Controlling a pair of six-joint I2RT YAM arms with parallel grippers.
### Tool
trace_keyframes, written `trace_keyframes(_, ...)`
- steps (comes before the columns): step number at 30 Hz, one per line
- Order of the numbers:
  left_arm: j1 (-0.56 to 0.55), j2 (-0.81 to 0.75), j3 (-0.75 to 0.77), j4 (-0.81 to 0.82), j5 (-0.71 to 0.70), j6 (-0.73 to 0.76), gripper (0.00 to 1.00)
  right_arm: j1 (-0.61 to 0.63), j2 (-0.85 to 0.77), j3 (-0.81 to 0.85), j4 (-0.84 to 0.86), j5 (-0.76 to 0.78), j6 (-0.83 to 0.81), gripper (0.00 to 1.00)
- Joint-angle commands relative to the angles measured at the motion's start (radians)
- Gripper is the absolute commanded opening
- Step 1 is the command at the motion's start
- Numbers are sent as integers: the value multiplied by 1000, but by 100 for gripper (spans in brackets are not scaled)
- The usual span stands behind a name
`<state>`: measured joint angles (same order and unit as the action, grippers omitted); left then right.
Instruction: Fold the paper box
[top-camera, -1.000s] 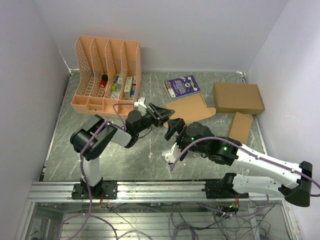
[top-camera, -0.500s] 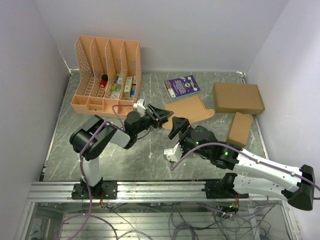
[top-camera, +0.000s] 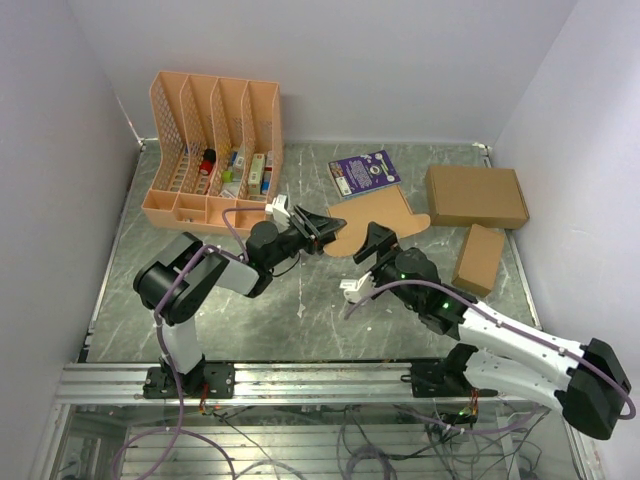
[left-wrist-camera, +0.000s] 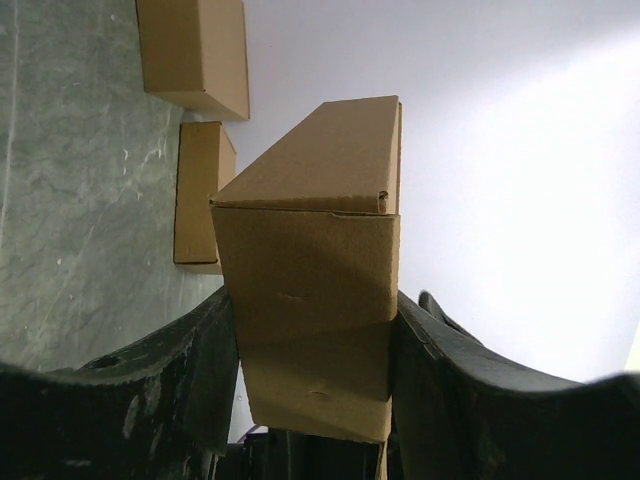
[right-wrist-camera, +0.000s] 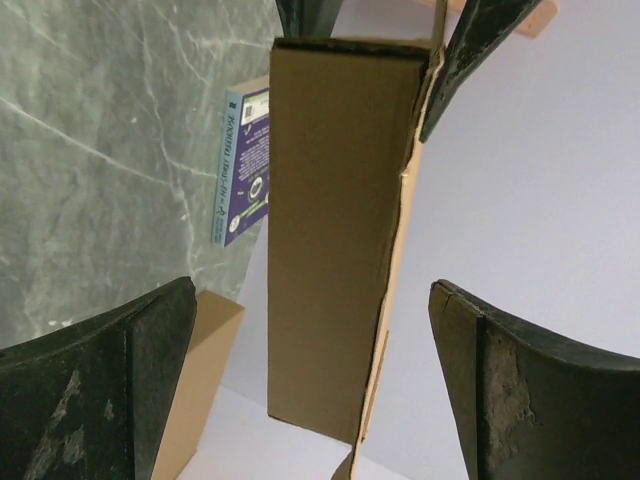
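The paper box (top-camera: 378, 214) is a slim brown carton with an open flap, held off the table at mid-table. My left gripper (top-camera: 321, 228) is shut on its near end. In the left wrist view the box (left-wrist-camera: 312, 262) fills the gap, with both black fingers (left-wrist-camera: 205, 365) pressed against its sides. My right gripper (top-camera: 379, 241) is open, just in front of the box's far part. In the right wrist view the box (right-wrist-camera: 335, 230) stands upright between the wide-apart fingers (right-wrist-camera: 150, 345) without touching either, and a loose flap edge runs down its right side.
An orange file organizer (top-camera: 215, 150) with small items stands at the back left. A purple booklet (top-camera: 364, 171) lies behind the box. A large brown cardboard box (top-camera: 477, 196) and a small brown carton (top-camera: 479, 257) lie at the right, near the wall.
My right gripper has moved right and farther from the arm bases, up to the held box, still open. The left gripper and the box have barely shifted.
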<state>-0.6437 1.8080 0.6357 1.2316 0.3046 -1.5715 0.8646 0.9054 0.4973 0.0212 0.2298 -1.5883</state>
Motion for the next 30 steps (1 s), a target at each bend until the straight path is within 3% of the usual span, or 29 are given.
trace_keyframes(1, 8, -28, -10, 65, 28, -14, 54, -44, 57, -37, 230, -30, -46, 99)
trace_keyframes(10, 9, -29, -6, 67, 31, -26, 54, -65, 130, -129, 492, -58, -128, 87)
trace_keyframes(16, 10, -19, 10, 63, 40, -33, 54, -77, 134, -144, 560, -77, -145, 63)
trace_keyframes(22, 9, -42, 17, 33, 35, -22, 55, -83, 127, -172, 603, -103, -166, 45)
trace_keyframes(27, 9, -43, 5, 50, 31, -28, 58, -86, 125, -176, 617, -112, -169, 41)
trace_keyframes(30, 9, -43, -6, 57, 30, -46, 67, -87, 124, -161, 606, -112, -160, 39)
